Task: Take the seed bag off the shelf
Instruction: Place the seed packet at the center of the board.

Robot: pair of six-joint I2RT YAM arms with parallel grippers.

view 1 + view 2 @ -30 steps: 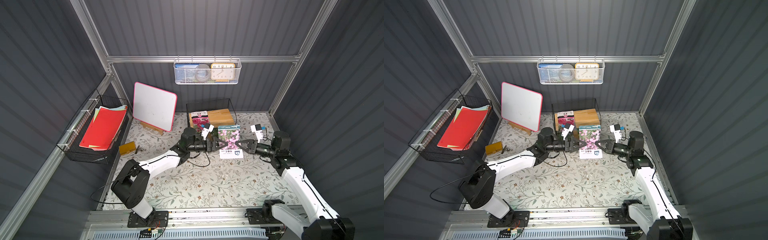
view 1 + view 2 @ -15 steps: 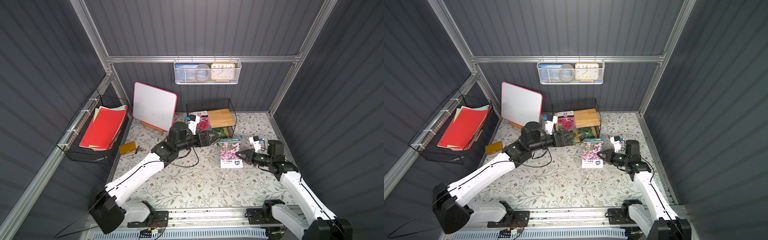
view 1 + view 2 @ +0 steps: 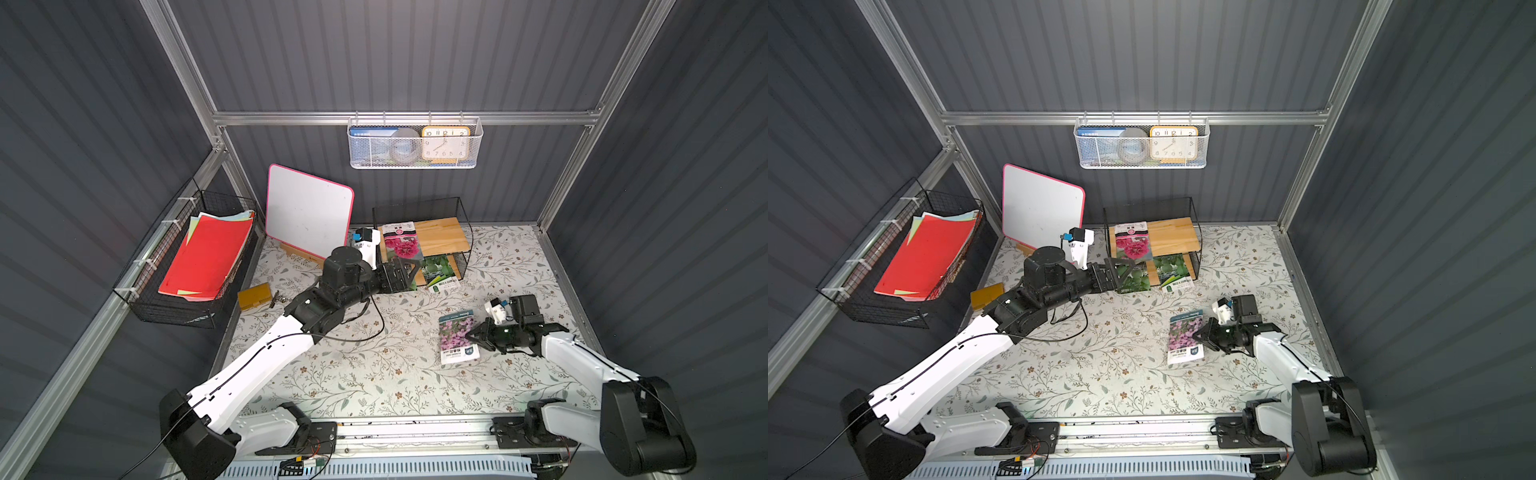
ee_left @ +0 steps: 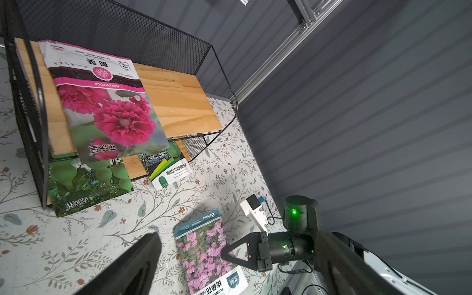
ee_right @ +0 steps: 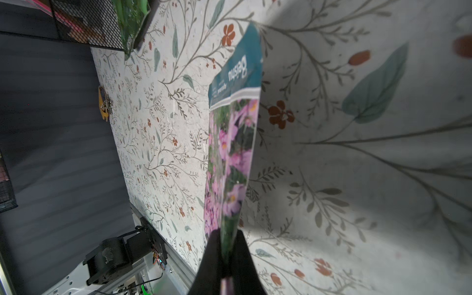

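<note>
The seed bag [image 3: 457, 338] has left the shelf [image 3: 441, 237] front for open floral counter [image 3: 365, 374] well clear of it, your right jaws pinching its side edge. Your left jaws, spread wide, have drawn back to the left, high above the table. The bag reads "Deishu"; the shelf-top packet [image 4: 107, 102] reads "HOLLYHOCK".

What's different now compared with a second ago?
The right gripper, shut on the purple-flower seed bag, carried it away from the shelf toward the front of the table. The left gripper, open, drew back up and to the left. The hollyhock bag on the top board, the green bags below and the whiteboard stayed put.
</note>
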